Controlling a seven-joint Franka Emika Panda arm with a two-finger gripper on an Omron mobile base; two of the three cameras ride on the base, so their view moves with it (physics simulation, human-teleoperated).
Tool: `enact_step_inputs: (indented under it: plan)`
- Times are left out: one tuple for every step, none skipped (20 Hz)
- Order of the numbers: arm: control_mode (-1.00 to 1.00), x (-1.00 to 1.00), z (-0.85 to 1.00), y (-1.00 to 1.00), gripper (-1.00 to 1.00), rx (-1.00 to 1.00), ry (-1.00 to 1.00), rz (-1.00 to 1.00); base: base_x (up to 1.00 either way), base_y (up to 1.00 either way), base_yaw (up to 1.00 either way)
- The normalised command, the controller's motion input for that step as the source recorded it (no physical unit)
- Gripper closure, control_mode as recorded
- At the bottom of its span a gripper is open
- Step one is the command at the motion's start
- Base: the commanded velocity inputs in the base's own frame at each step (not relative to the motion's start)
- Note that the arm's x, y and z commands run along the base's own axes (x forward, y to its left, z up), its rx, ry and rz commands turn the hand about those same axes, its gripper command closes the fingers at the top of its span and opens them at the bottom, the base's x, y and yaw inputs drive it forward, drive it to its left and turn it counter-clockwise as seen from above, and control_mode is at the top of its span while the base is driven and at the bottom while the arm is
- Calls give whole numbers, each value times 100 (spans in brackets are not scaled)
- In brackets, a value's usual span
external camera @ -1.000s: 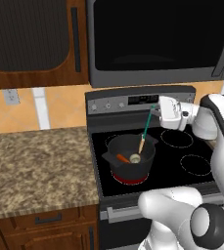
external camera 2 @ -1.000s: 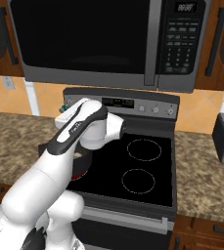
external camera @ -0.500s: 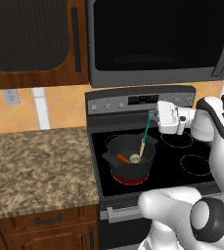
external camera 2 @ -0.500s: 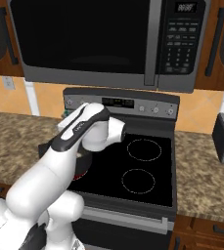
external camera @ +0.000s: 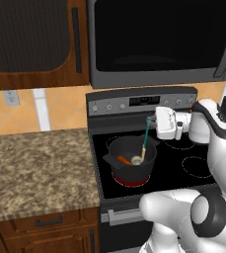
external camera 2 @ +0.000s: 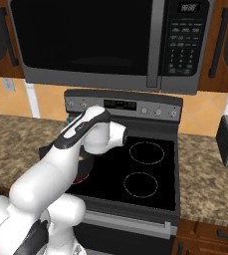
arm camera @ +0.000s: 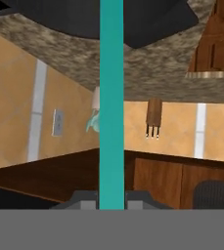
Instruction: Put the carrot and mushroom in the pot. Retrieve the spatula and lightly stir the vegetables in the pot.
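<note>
Your pincer (external camera: 151, 120) is clamped on the top of the spatula (external camera: 144, 140), a light, stiff stick reaching into the pot (external camera: 130, 159); stir gently.

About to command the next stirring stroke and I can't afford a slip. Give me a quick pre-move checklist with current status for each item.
1. End effector shut on the spatula handle: ok, the teal handle runs up between the fingertips in the hand view.
2. Spatula's pale end inside the pot: ok.
3. Carrot in the pot: ok.
4. Mushroom in the pot: cannot tell, the pale shape at the spatula's end may be either.
5. Pot seated on the front left burner: ok, red glow beneath.
6. Spatula clear of the pot rim: cannot tell.
</note>
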Motion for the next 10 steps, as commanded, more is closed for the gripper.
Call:
enact_step_inputs:
  plan:
    - [-100, 31, -28, 12, 100, 0, 0, 0, 0, 0, 0]
    - [-100, 26, -26, 9, 100, 0, 0, 0, 0, 0, 0]
    - [-100, 26, -24, 6, 100, 0, 0, 0, 0, 0, 0]
    - [-100, 26, -24, 9, 100, 0, 0, 0, 0, 0, 0]
    - [-100, 34, -31, 12, 100, 0, 0, 0, 0, 0, 0]
    - [-100, 34, -33, 11, 100, 0, 0, 0, 0, 0, 0]
    - [-100, 37, -36, 11, 100, 0, 0, 0, 0, 0, 0]
    - [-100, 37, -34, 8, 100, 0, 0, 0, 0, 0, 0]
    - [-100, 34, -33, 4, 100, 0, 0, 0, 0, 0, 0]
    - [-100, 35, -36, 1, 100, 0, 0, 0, 0, 0, 0]
